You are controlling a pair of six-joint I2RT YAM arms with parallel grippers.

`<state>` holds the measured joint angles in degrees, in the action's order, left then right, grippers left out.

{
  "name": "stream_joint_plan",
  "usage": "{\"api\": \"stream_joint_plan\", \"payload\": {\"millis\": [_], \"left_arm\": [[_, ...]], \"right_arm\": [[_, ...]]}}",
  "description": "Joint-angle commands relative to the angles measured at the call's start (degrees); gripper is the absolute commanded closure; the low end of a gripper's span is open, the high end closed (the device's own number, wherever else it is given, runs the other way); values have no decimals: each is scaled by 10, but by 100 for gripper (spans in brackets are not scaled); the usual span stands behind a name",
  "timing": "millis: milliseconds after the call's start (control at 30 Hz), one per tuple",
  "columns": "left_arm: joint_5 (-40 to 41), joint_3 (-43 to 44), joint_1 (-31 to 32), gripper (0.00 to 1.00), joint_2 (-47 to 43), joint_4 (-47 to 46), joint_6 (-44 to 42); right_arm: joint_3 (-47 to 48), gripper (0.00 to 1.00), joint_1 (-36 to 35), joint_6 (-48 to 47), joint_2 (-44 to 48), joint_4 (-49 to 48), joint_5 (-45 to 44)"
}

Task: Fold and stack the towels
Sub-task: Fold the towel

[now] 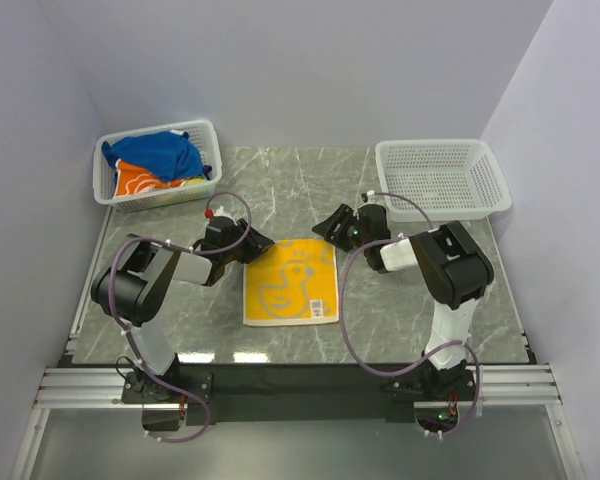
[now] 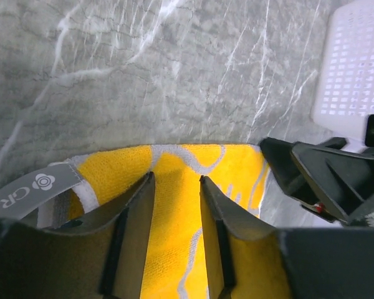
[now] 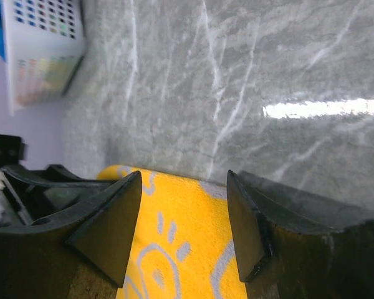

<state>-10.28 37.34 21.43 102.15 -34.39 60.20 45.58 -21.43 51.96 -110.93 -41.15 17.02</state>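
Grey marble tabletop (image 1: 400,300), pale walls on three sides.

Top view: I see the yellow towel (image 1: 290,282) lying flat at centre, between the arms. The left gripper (image 1: 258,247) sits at its far left corner and the right gripper (image 1: 325,230) at its far right corner. At far left, the left basket (image 1: 165,196) contains the blue towel (image 1: 160,152), heaped over the orange towel (image 1: 138,180). The right basket (image 1: 442,205) stands at far right.

Left wrist view: the fingers (image 2: 134,224) are parted by a narrow gap above the towel's far edge, beside a grey label (image 2: 43,187). Nothing is clamped between them. I cannot tell whether they touch the cloth.

Right wrist view: the fingers (image 3: 112,218) are spread wide over the towel's corner and grip nothing.
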Motion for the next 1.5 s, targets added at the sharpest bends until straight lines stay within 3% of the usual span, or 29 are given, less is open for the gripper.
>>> {"api": "stream_joint_plan", "payload": {"millis": [0, 200, 367, 700, 867, 1167, 1367, 1467], "left_arm": [[1, 19, -4, 58, -33, 45, -32], [-11, 48, -4, 55, -49, 74, -47], [33, 60, -4, 55, -85, 114, -73], [79, 56, -8, 70, -47, 133, -69], [97, 32, -10, 70, -38, 120, -70], [100, 41, -15, 55, -16, 151, -97], [179, 98, -15, 37, -97, 281, -154], [201, 139, -15, 21, -146, 366, -186]], "right_arm": [[27, 36, 0, -73, 82, 88, -11], [47, 36, -17, -119, 166, 188, 31], [11, 36, -29, -143, 221, 229, 36], [-69, 37, -36, -172, 245, 232, 30], [-79, 37, -37, -187, 243, 239, 20], [-32, 37, -36, -276, 231, 316, -13], [74, 37, -36, -397, 217, 434, -36], [136, 37, -36, -456, 187, 490, -33]]}}
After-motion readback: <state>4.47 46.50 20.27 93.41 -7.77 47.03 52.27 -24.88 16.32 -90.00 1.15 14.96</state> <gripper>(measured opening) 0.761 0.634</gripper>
